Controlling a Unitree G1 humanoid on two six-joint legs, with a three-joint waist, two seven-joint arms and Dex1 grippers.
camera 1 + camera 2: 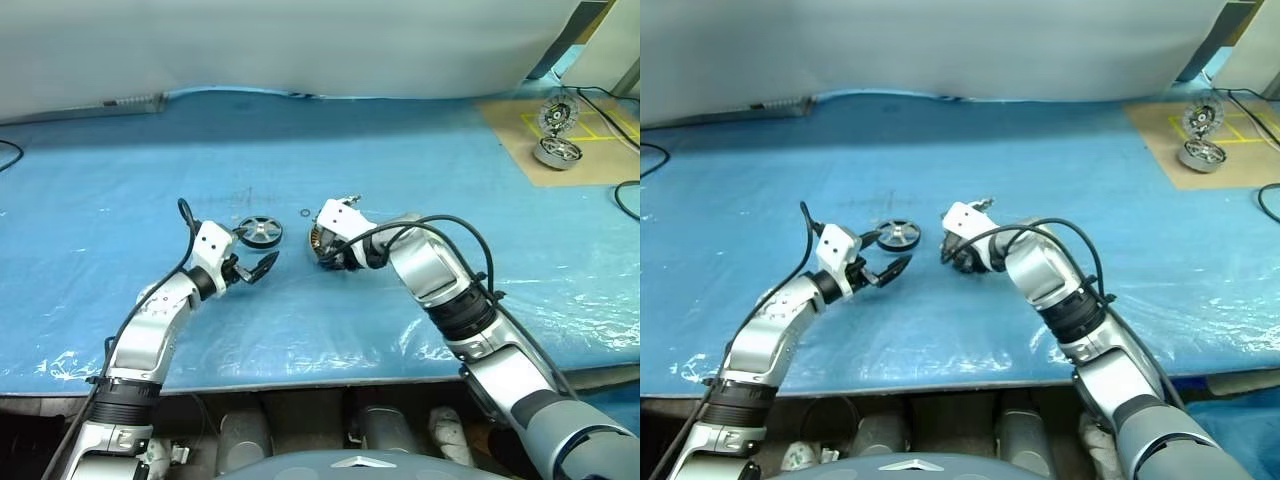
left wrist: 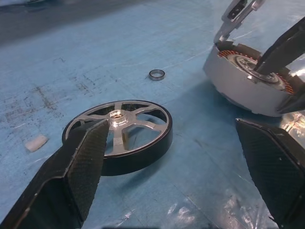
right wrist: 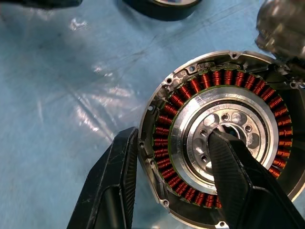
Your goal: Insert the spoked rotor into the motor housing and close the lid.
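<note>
Left wrist view shows the spoked rotor lying on the worktop between the left gripper's spread fingers, not inserted. The right gripper pinches the motor housing's wall just beside it; lid open.

A table under wrinkled blue plastic sheeting carries the spoked rotor, a tiny loose ring, the motor housing, and a brown board at the far right corner.

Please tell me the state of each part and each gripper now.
motor housing: open, windings exposed, tilted, gripped.
lid: swung open.
spoked rotor: flat on the sheet, not inserted.
left gripper: open, empty.
right gripper: fingers astride the housing wall.
</note>
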